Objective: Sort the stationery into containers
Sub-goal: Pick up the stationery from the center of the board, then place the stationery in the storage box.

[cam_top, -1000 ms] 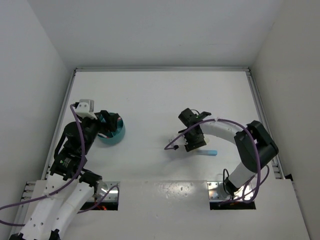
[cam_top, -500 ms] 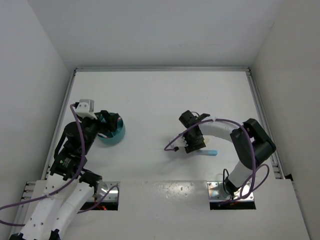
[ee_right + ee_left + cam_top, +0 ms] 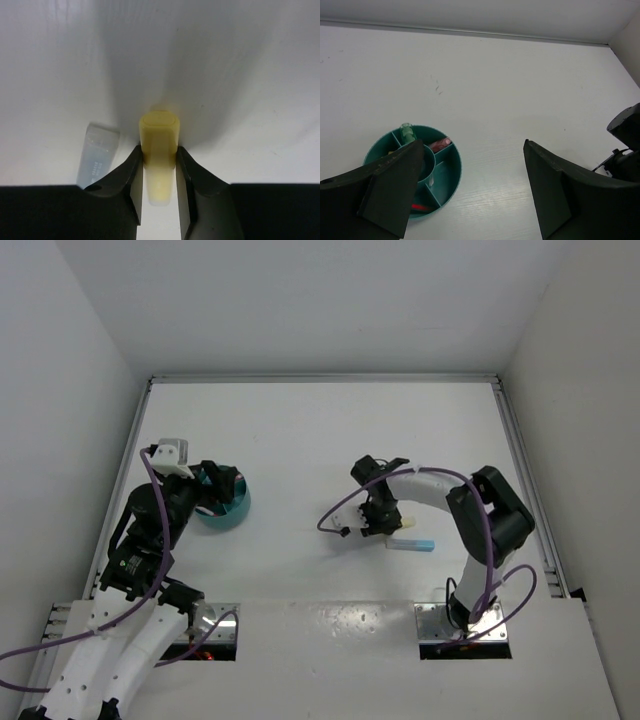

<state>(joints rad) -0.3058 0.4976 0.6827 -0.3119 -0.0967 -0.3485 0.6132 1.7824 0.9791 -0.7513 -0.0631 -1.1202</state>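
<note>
Two fingers of the right gripper are clenched on a stubby yellow marker, down at the white desk, right of its centre. A pale blue marker lies just beside it. The left gripper hangs released, jaws wide apart, over the round teal organiser, whose compartments hold a mint piece and a pink one.

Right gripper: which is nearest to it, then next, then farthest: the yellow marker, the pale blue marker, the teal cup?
1. The yellow marker: held in the right gripper.
2. The pale blue marker: lying close beside it.
3. The teal cup: far off to the left in the overhead view.
</note>
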